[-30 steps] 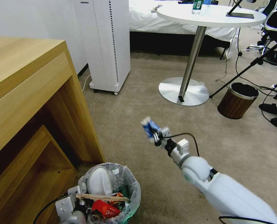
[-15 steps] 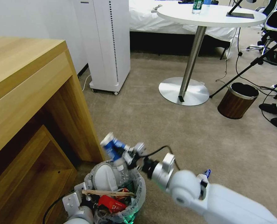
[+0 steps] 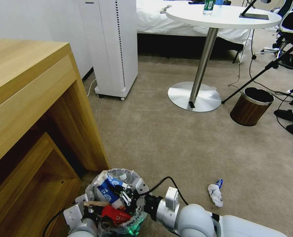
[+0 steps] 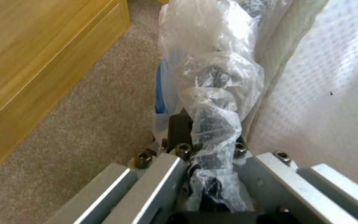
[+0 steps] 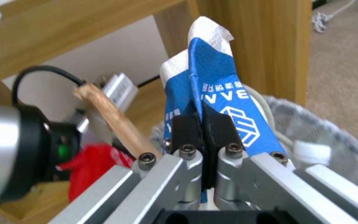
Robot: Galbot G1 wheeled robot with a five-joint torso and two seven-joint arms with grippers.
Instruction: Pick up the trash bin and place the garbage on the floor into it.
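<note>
carton (image 5: 224, 102): white letters "AAV" as shown, upside down | small characters above: unreadable

trash bin (image 3: 137, 210): bag-lined, nearly full | blue-white carton (image 3: 107, 191): tilted in right gripper, at bin's mouth | crumpled paper (image 3: 215, 193): on carpet

Right gripper (image 3: 121, 193) sat at lower centre, fingers (image 5: 218, 127) clamped together; left gripper (image 4: 206, 141) at lower left, likewise clamped

The right arm (image 3: 199, 222) is smooth and white, with a shiny silver wrist and a thin black cable. The right gripper (image 5: 204, 124) has black pads, grey metal bars and small dark screws.
</note>
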